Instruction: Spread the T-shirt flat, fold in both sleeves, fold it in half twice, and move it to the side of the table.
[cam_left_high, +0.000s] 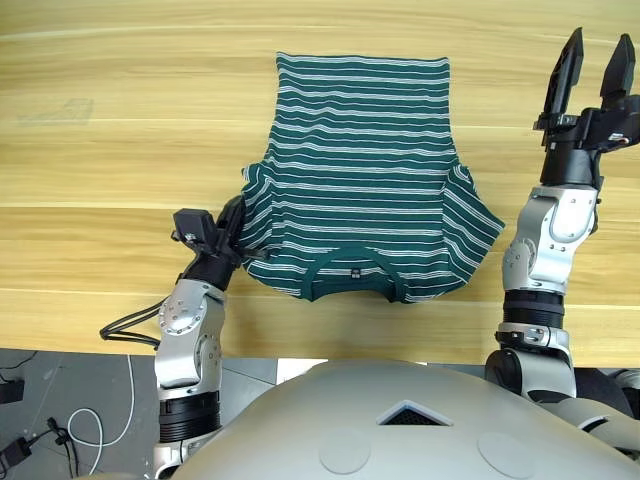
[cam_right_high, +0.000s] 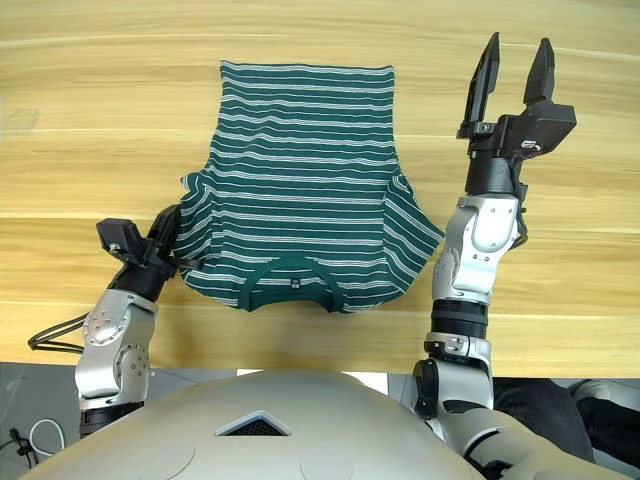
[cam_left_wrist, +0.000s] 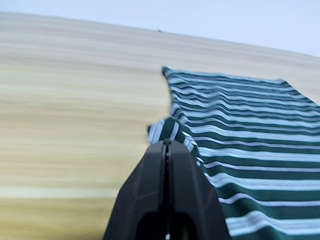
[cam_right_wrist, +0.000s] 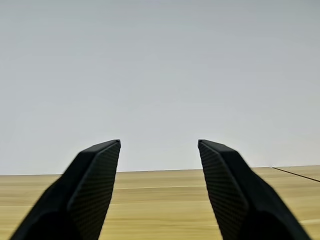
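Two tools work here: my left tool is pinched closed on the left sleeve of the green striped T-shirt, which lies on the table to its right. My right tool is raised, fingers spread, with the T-shirt apart to its left.

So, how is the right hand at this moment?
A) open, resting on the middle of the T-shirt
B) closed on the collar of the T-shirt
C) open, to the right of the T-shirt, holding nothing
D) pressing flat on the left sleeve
C: the right hand has its two fingers spread apart with nothing between them, and it stands clear of the T-shirt, on its right side.
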